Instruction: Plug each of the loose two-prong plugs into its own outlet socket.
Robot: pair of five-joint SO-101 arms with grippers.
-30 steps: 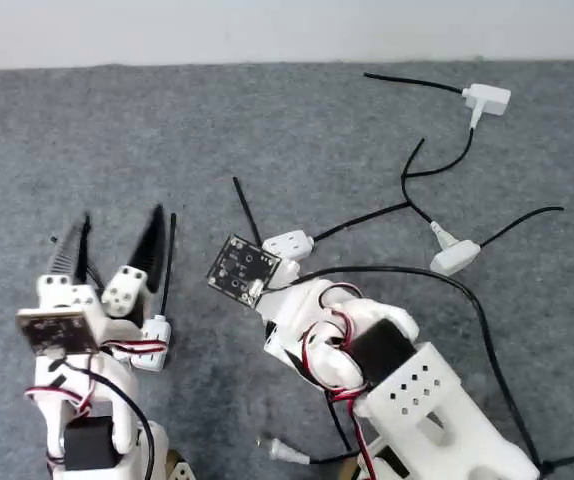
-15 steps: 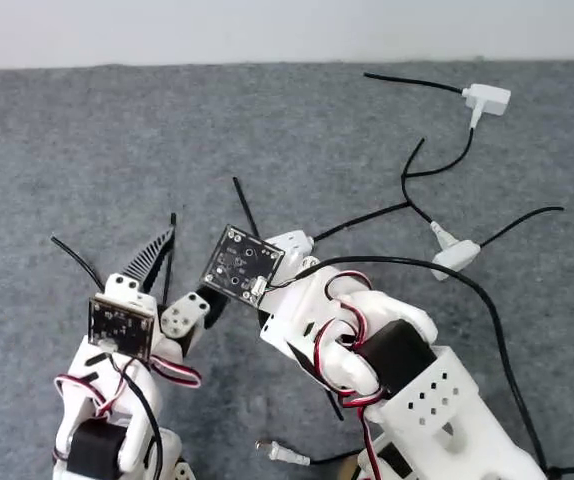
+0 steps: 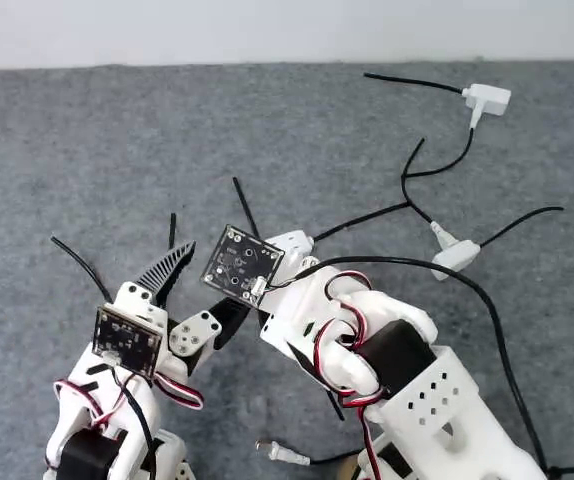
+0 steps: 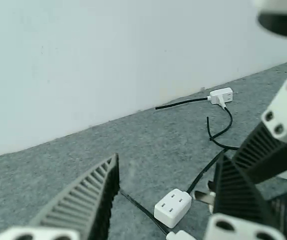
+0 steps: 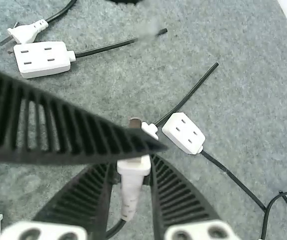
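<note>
1. In the high view we saw the left gripper (image 3: pixel 215 288) at the lower left, its two black fingers spread wide with nothing between them. The right arm (image 3: pixel 367 350) lay just beside it, its wrist next to a white socket (image 3: pixel 289 243) on the grey carpet (image 3: pixel 87 140). A loose plug (image 3: pixel 282 453) lay near the bottom edge. A far white connector (image 3: pixel 487 97) sat well apart, near the wall.
2. In the left wrist view we found the left gripper (image 4: pixel 168 162) agape and empty. The socket (image 4: pixel 172 206) lay on the carpet beyond, between its fingers. The far white connector (image 4: pixel 221 95) sat by the wall.
3. In the right wrist view we saw the right gripper (image 5: pixel 132 167) clamped on a white held plug (image 5: pixel 132 180). The plug's front end was just beside the socket (image 5: pixel 183 132), not in it. A black finger (image 5: pixel 73 130) of the left gripper crossed in front. A second socket (image 5: pixel 41 59) lay farther off, with another plug (image 5: pixel 26 32) just beside it.
</note>
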